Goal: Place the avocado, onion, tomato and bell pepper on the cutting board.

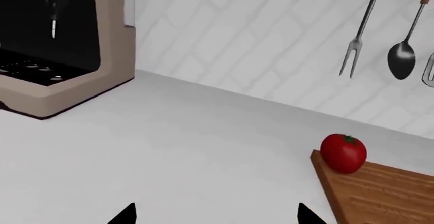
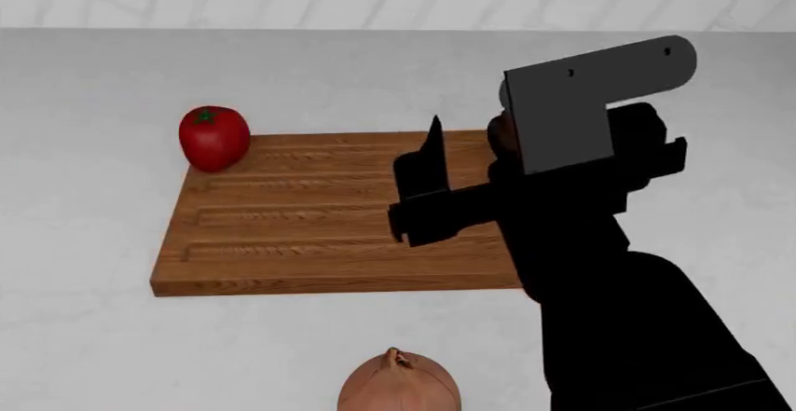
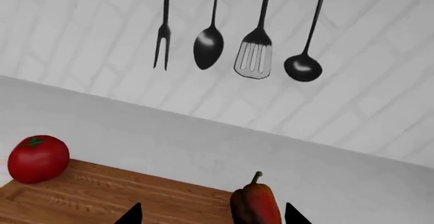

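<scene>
White counter (image 2: pixel 100 85), white brick wall (image 3: pixel 379 112), grooved reddish cutting board (image 2: pixel 311 243), glossy tomato (image 2: pixel 214 137) at its corner, my right gripper (image 3: pixel 213 215) spread wide beside the dark red bell pepper (image 3: pixel 256 203), holding nothing.

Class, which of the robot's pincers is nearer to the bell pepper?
Right. The right pincer hangs open just short of the bell pepper; the left pincer is beyond the board's tomato end.

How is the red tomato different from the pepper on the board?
The tomato is round, smooth and bright red; the bell pepper is longer, lumpy and darker red. The tomato has a tiny flat green cap; the pepper has a curved stem sticking up. The tomato sits at one corner of the cutting board; the pepper sits ahead of the right gripper's fingers. Both rest on the board.
</scene>
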You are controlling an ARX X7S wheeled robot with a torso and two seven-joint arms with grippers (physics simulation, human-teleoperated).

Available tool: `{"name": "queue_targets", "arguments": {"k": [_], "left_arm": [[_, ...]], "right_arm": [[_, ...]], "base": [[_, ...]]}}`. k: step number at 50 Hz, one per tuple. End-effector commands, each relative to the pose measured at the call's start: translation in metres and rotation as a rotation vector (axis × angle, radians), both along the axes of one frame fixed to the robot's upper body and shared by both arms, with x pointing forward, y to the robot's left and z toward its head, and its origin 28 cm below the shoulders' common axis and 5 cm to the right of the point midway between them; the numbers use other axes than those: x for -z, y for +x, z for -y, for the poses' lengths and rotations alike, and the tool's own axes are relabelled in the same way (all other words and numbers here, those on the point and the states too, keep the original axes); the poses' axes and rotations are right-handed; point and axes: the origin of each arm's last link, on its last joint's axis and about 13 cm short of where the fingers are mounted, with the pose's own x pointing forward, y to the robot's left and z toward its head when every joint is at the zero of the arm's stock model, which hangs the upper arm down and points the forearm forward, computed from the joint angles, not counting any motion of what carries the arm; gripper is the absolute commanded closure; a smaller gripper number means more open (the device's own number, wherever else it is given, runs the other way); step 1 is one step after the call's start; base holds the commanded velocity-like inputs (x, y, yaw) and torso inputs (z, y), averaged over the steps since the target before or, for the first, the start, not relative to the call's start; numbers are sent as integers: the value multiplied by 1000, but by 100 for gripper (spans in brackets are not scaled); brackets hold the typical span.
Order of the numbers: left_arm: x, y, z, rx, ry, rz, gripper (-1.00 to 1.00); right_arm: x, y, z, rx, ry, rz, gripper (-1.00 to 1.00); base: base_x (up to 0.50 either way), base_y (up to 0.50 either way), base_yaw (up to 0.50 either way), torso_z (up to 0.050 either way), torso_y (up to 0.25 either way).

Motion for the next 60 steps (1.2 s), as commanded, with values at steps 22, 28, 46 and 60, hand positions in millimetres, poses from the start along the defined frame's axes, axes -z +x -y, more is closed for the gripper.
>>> {"name": "queue_targets", "arguments": {"k": [22, 28, 46, 60], "left_arm": [[37, 31, -3, -86, 7, -151, -100], [51, 26, -3, -98, 17, -195, -100], [64, 29, 1, -111, 80, -230, 100], [22, 13, 17, -73, -1, 56, 100]], "right_arm": [[34, -21, 1, -23, 44, -16, -100], [35, -20, -1, -29, 53, -13, -100], [38, -21, -2, -38, 63, -12, -100], [19, -43, 2, -26, 58, 55, -100]], "base": [[0, 0, 0, 0, 0], [0, 0, 0, 0, 0], [0, 0, 0, 0, 0], [0, 0, 0, 0, 0]]}}
